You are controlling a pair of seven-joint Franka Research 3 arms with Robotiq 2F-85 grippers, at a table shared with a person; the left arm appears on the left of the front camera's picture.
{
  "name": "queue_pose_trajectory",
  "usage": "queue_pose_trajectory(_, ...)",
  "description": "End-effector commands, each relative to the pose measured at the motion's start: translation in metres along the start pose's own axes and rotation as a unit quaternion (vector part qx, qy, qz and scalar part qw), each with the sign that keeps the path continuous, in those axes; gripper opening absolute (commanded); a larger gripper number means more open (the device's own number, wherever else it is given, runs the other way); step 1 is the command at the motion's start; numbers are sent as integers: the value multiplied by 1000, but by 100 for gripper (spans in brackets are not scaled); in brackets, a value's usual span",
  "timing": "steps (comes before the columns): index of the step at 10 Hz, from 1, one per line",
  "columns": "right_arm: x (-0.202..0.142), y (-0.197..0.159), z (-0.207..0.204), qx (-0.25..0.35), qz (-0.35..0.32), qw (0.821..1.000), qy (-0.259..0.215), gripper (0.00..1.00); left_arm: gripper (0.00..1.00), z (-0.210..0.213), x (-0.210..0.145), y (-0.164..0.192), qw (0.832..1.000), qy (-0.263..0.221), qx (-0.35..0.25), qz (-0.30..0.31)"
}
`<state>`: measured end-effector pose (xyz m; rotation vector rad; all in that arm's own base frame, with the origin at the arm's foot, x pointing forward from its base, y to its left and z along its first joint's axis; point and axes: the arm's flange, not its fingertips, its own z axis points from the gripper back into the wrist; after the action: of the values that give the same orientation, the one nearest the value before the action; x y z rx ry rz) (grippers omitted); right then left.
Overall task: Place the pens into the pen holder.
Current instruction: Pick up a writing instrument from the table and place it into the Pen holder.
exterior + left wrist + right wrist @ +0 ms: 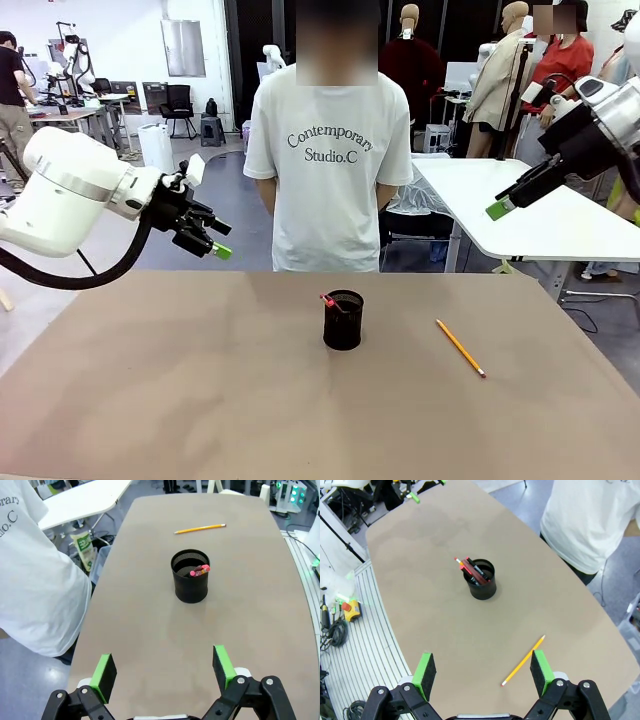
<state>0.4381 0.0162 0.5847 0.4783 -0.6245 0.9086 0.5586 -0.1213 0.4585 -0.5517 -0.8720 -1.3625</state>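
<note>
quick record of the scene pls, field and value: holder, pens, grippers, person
pen holder: upright, mid-table
in holder: black pen and reddish-brown pencil, leaning on the rim
still out: orange-yellow pencil, flat on the table, apart from the holder on the robot's right
left gripper: open, empty, raised
right gripper: open, empty, raised
person: standing at the far edge

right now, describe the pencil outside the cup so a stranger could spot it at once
On the brown table, find the black mesh pen holder near the middle. To its right in the front view, an orange-yellow pencil lies flat on the tabletop, apart from the holder. It alone lies outside; the other pens stand inside the holder.
</note>
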Motion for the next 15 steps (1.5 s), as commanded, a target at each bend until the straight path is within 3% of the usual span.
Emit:
queue_pose_trajectory(1,1,0,1,3,2,1000,-6,100,100,1,0,1,1000,2,1,-1)
queue_pose_trajectory(12,0,0,0,0,0,1000,0,100,100,1,0,1,1000,2,1,-1)
queue_pose_trajectory(15,2,10,-34,-82,-96,987,103,100,100,1,0,1,1000,2,1,-1)
